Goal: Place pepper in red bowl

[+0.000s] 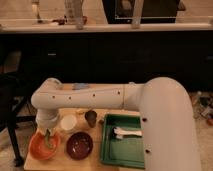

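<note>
White arm reaches left across the wooden tabletop, its wrist pointing down at the left end. Right of the gripper lies a green tray holding a white utensil. Directly below the gripper sits the red bowl, with the pepper hanging over it. The fingers grip the pepper. Just right: maroon bowl, white cup, dark cup.
</note>
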Available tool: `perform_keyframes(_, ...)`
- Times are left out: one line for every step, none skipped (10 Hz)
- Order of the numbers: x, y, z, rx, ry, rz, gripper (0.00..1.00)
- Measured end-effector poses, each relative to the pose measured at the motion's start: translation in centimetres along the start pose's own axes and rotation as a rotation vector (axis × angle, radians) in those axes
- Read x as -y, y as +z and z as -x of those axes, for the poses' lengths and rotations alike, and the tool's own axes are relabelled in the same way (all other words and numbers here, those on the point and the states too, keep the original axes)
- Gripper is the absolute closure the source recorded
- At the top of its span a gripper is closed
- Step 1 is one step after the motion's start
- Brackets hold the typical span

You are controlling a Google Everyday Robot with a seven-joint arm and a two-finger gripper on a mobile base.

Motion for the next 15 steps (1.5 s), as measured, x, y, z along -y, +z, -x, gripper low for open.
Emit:
perform_keyframes(0.1,0.5,-0.2,0.010,-0.001,0.006,1.00)
perform_keyframes(0.1,1.1,-0.4,0.022,0.000,0.013,1.00)
perform_keyframes(0.2,1.7,-0.5,0.033,0.000,0.018,1.00)
perform_keyframes(0.4,2.0,-0.6,0.041,-0.001,0.020,1.00)
perform_keyframes(0.5,2.5,-0.6,0.051,-0.003,0.024,1.00)
perform_keyframes(0.6,3.0,-0.6,0.060,-0.006,0.028,1.00)
perform_keyframes(0.6,3.3,-0.6,0.066,-0.007,0.030,1.00)
perform_keyframes(0.5,4.0,-0.7,0.076,-0.006,0.033,1.00)
perform_keyframes(0.6,4.4,-0.7,0.084,-0.006,0.036,1.00)
perform_keyframes(0.6,4.7,-0.7,0.088,-0.006,0.038,1.00)
perform_keyframes(0.8,4.9,-0.7,0.092,-0.006,0.038,1.00)
perform_keyframes(0.9,5.1,-0.7,0.097,-0.007,0.034,1.00)
perform_keyframes(1.0,5.3,-0.7,0.102,-0.008,0.031,1.00)
perform_keyframes(1.1,5.5,-0.7,0.105,-0.008,0.028,1.00)
perform_keyframes(1.2,5.8,-0.8,0.111,-0.006,0.022,1.00)
